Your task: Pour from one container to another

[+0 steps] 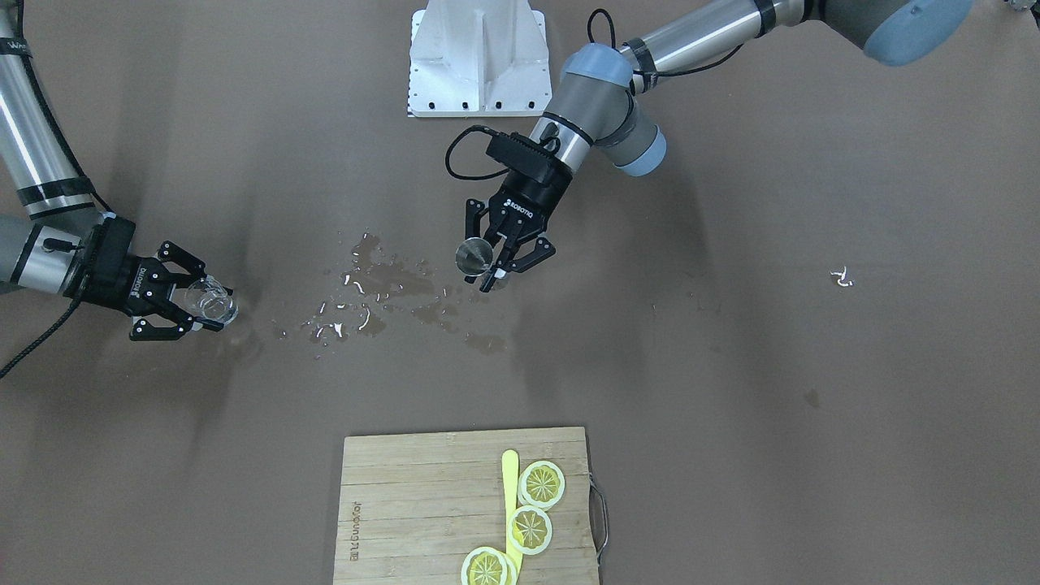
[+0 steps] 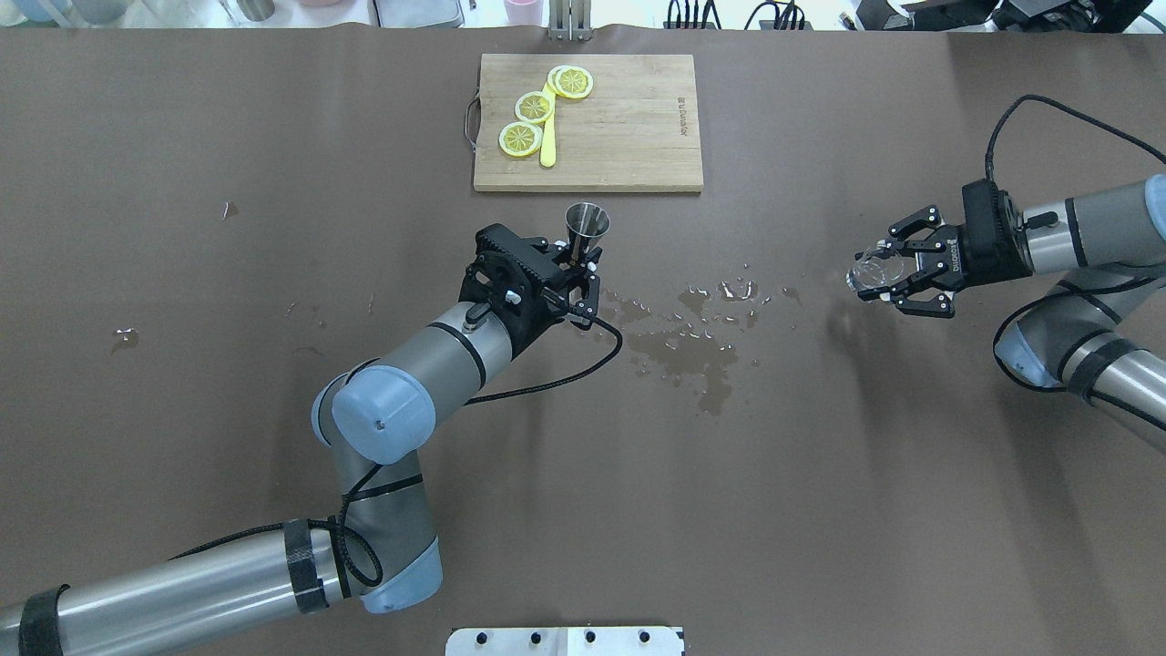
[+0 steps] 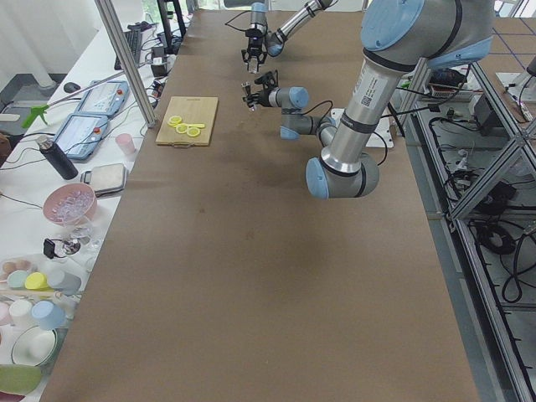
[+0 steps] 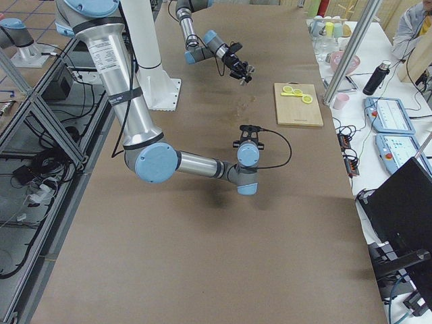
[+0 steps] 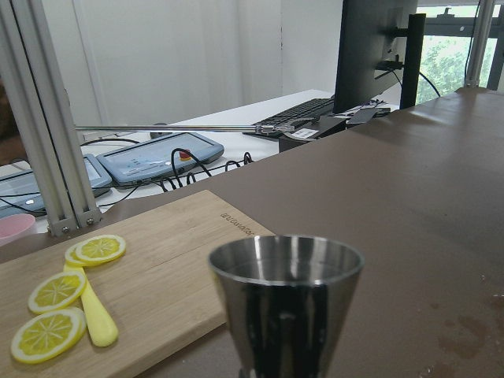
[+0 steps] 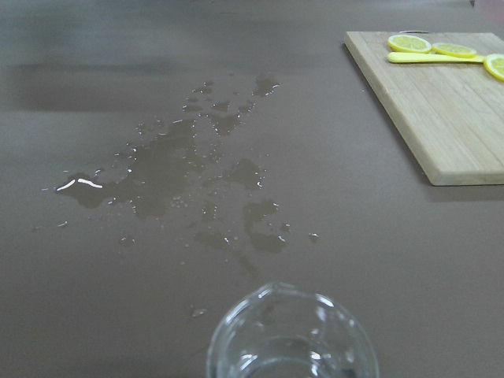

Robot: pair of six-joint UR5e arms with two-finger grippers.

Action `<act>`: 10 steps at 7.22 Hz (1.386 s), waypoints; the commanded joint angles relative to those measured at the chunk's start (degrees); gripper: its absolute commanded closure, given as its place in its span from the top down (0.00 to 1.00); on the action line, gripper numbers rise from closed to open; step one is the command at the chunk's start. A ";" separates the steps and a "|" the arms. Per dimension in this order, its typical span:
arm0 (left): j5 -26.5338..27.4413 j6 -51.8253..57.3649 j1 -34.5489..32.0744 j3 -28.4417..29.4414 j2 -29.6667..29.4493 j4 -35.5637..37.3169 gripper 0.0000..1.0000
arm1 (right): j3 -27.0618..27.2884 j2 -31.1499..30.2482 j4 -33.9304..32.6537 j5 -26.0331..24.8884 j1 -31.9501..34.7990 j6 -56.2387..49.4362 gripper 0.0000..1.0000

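Scanning the overhead view from its left. The matte brown table covering (image 2: 273, 273) carried a few small damp flecks (image 2: 123, 337) at the far left. The left gripper (image 2: 576, 264) was clenched on the waist of a small conical stainless-steel jigger (image 2: 588, 223), held upright, mouth up, just in front of the board. The rectangular bamboo cutting board (image 2: 629, 128) lay at the table's far edge with three yellow lemon slices (image 2: 534, 107) and a pale yellow flat stick (image 2: 547, 146) on its left part. A dark wet spill patch with shiny droplets (image 2: 692, 342) spread between the two grippers. The right gripper (image 2: 882, 278) was closed around a small clear glass (image 2: 870, 271), well apart from the jigger, to the right of the spill.

Room: a white side bench ran along the table with grey tablets (image 3: 92, 126), a dark bottle (image 3: 59, 157), a pink bowl (image 3: 69, 203), and a black monitor (image 5: 370, 55).

Hard to make out: the jigger's lower half was cut off in the left wrist view and its inside was not visible. The glass's base was cut off in the right wrist view. Could not tell the liquid level in either, nor the glass's tilt.
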 commanded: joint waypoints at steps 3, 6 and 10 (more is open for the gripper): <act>-2.65 1.22 2.13 2.13 -1.37 -7.07 0.00 | 12.41 -1.46 -18.62 0.03 2.31 -5.23 0.00; -1.86 8.77 4.23 5.62 -5.13 -9.62 0.00 | 26.83 -4.96 -41.64 -4.52 2.22 -18.45 0.00; -1.86 9.13 4.42 10.21 -8.24 -9.35 0.00 | 38.45 -5.32 -66.71 -9.63 1.87 -35.72 0.00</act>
